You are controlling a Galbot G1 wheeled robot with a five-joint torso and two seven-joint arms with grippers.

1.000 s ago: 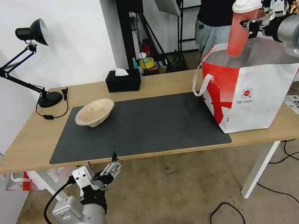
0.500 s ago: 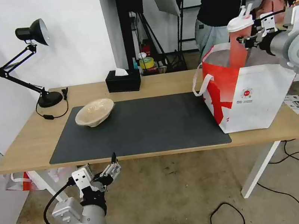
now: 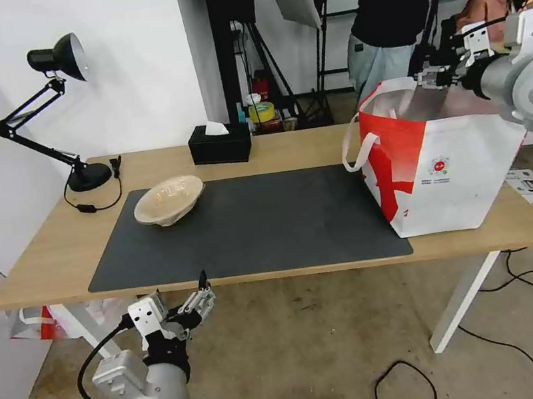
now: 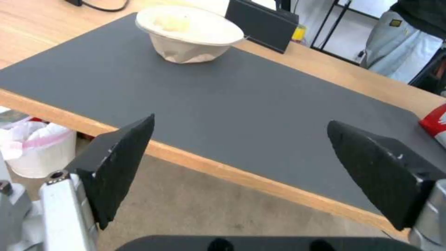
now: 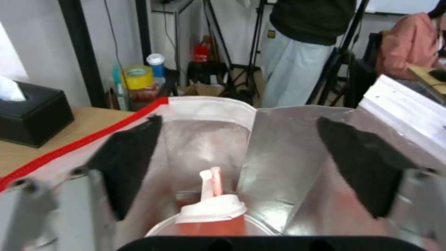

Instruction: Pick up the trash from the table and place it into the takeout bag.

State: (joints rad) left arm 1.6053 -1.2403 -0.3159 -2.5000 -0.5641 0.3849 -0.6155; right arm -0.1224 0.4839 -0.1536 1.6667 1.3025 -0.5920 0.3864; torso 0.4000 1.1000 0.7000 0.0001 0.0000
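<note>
On the right end of the table (image 3: 285, 149), seen from the head view, the takeout bag (image 3: 440, 168) stands upright with its mouth open, one corner on the dark grey mat (image 3: 250, 225) and the rest on bare wood near the table's right edge. The right gripper (image 3: 428, 76) hangs just above the bag's far rim, fingers spread and empty. A small round red logo sits on the bag's white face; the print under it is too small to read. The beige pulp bowl (image 3: 169, 200) rests, slightly tilted, on the mat's far left corner. Behind it a black desk lamp (image 3: 53, 112) stands at the table's far left corner, and a black tissue box (image 3: 220, 143) sits along the far edge. The middle of the mat between bowl and bag lies open. The left gripper (image 3: 195, 302) is held below the near edge of the table, off the worktop, fingers apart and holding nothing.

In the left wrist view, the left gripper (image 4: 239, 164) frames the near table edge, with the bowl (image 4: 188, 31) well beyond on the mat and the tissue box (image 4: 260, 24) behind it.

In the right wrist view, the right gripper (image 5: 237, 160) is spread over the foil-lined bag (image 5: 283, 146). The red drink cup (image 5: 211, 218) stands inside it, white lid and straw up, within a white bowl rim (image 5: 158, 230).
</note>
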